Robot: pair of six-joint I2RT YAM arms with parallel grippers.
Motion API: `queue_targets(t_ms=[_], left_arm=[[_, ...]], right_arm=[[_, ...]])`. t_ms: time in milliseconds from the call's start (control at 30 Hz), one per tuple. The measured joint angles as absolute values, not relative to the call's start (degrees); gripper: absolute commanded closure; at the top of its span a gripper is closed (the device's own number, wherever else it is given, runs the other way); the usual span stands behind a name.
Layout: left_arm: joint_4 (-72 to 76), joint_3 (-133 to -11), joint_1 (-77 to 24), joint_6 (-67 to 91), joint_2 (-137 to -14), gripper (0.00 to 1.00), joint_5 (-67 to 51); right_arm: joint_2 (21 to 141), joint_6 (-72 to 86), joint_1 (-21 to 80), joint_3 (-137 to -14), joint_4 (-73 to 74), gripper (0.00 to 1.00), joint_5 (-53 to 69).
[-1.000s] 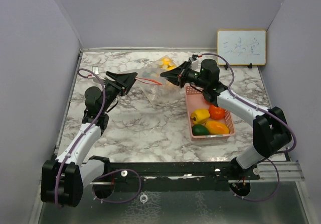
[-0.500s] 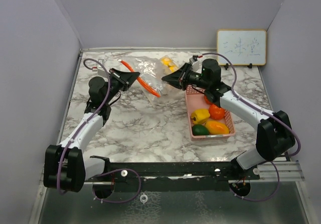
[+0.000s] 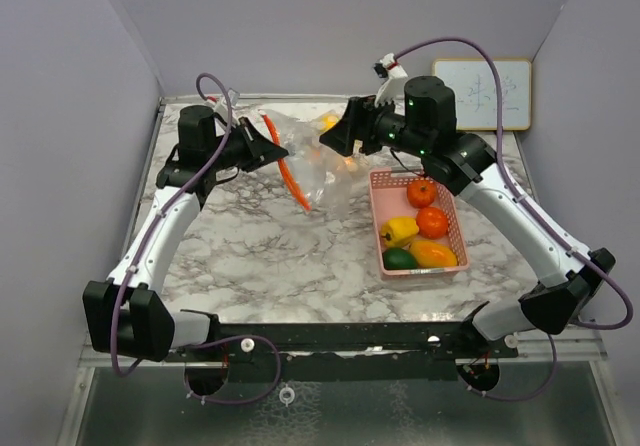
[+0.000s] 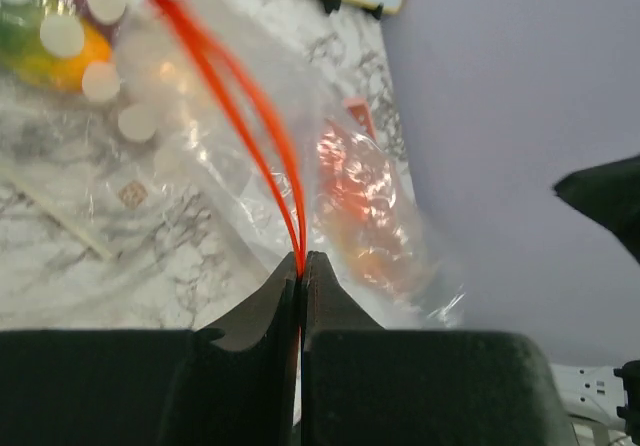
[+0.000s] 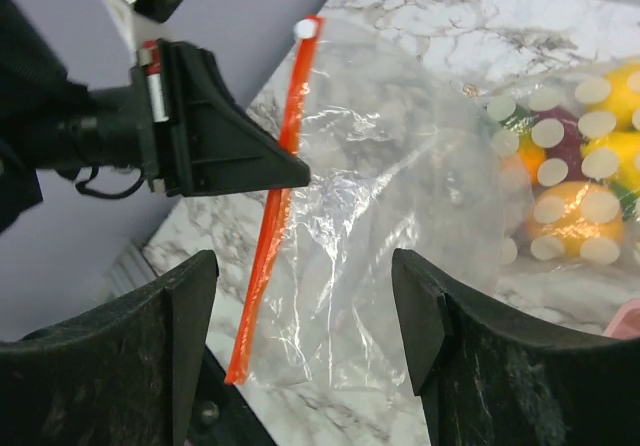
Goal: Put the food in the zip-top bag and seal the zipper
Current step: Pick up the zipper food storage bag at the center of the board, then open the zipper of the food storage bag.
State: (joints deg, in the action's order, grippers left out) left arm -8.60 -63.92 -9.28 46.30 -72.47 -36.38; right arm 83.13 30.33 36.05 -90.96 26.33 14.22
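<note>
The clear zip-top bag (image 3: 318, 166) hangs lifted off the marble by its orange zipper (image 3: 288, 171). My left gripper (image 3: 272, 150) is shut on that zipper (image 4: 262, 126), the strip pinched between its tips (image 4: 300, 262). Yellow and orange food (image 3: 340, 144) shows inside another, dotted bag at the right of the right wrist view (image 5: 570, 181). More food, red, yellow, green and orange (image 3: 420, 231), lies in the pink basket (image 3: 375, 211). My right gripper (image 3: 338, 136) hovers by the bag's far side, open, with nothing between its fingers (image 5: 300, 306).
A small whiteboard (image 3: 495, 96) leans on the back wall at the right. Grey walls close in the marble table (image 3: 260, 256) on three sides. The basket stands right of centre.
The left gripper shut on the zipper. The right gripper let go of the bag, opened wide and rose.
</note>
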Motion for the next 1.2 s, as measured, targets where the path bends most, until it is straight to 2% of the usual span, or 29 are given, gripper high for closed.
queue_targets(t_ms=[233,400,1200], left_arm=[[-26.72,-72.01,-11.25,37.56,-78.39,1.00,-37.87],[-31.40,-74.30,-11.81,34.50,-79.48,1.00,-37.93],[-24.05,-69.80,-14.39,39.97,-79.09,1.00,-38.79]], right_arm=[[86.08,11.81,45.21,-94.43,32.27,0.29,9.45],[88.95,6.50,47.75,-94.43,35.75,0.29,8.73],[94.61,16.58,51.70,-89.86,34.44,0.31,1.54]])
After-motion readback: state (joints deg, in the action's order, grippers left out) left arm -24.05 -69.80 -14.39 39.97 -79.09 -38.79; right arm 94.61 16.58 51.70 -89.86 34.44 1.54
